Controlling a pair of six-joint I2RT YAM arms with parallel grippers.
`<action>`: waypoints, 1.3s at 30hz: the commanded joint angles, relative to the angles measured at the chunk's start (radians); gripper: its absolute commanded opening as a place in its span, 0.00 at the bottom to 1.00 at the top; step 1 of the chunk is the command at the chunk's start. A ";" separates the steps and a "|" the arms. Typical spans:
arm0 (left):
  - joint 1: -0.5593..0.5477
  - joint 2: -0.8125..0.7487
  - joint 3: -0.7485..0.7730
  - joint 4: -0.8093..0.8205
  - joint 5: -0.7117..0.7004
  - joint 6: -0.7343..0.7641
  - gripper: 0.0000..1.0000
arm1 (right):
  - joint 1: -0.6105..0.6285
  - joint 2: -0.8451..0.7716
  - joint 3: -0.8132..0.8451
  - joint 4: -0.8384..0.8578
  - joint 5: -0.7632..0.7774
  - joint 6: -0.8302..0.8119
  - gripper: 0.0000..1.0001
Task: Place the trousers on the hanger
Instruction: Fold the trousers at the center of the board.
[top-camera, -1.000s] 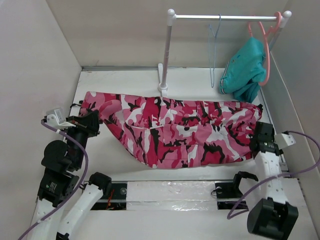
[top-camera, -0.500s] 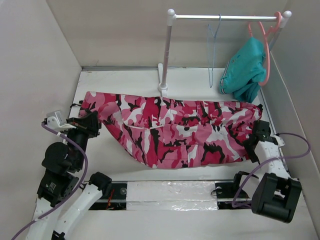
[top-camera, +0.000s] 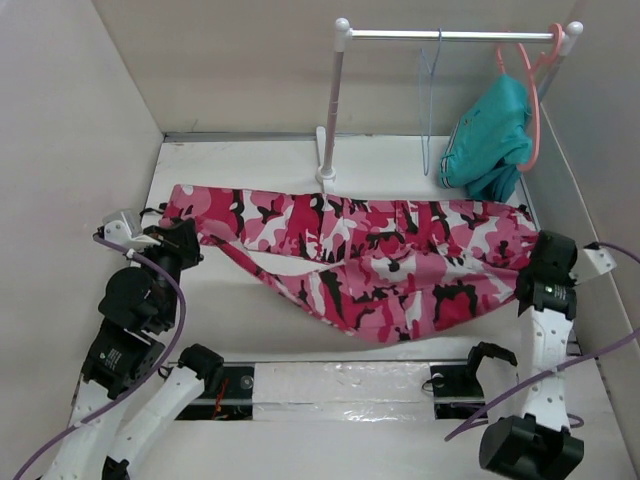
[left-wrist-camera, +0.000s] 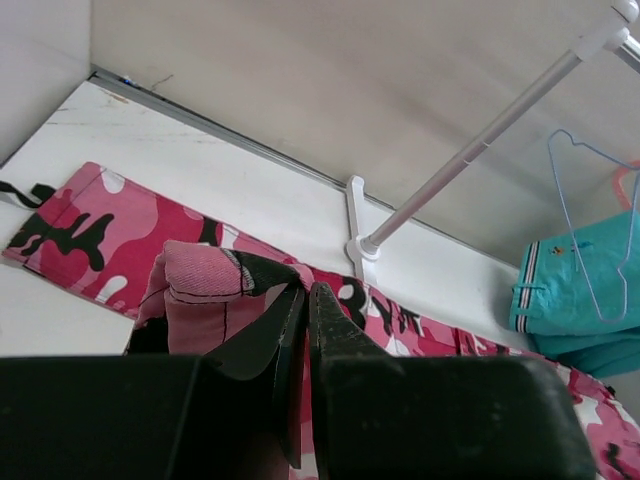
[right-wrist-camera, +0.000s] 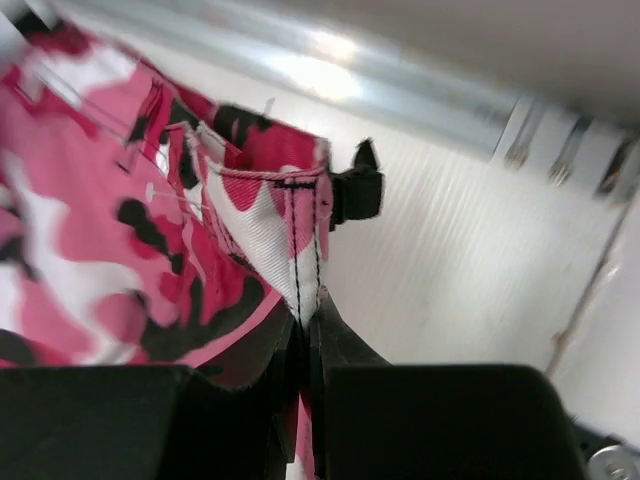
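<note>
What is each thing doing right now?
trousers: spread across the table, pinched at both ends.
hanger: hanging empty on the rail.
teal garment: hanging on the pink hanger.
left gripper: shut on the trousers.
right gripper: shut on the trousers.

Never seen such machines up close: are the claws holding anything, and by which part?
Both hold the trousers: the left gripper pinches a fabric fold near one end, the right gripper a stitched edge at the other.
</note>
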 joint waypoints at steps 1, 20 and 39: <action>-0.003 -0.003 0.058 0.036 -0.074 0.010 0.00 | -0.050 -0.027 0.117 -0.034 0.129 -0.183 0.07; 0.196 0.377 0.019 -0.007 -0.298 -0.051 0.00 | -0.027 -0.201 0.158 -0.007 0.104 -0.346 0.08; 0.638 0.896 0.201 -0.043 -0.158 -0.242 0.00 | -0.027 0.444 0.366 0.252 -0.122 -0.194 0.12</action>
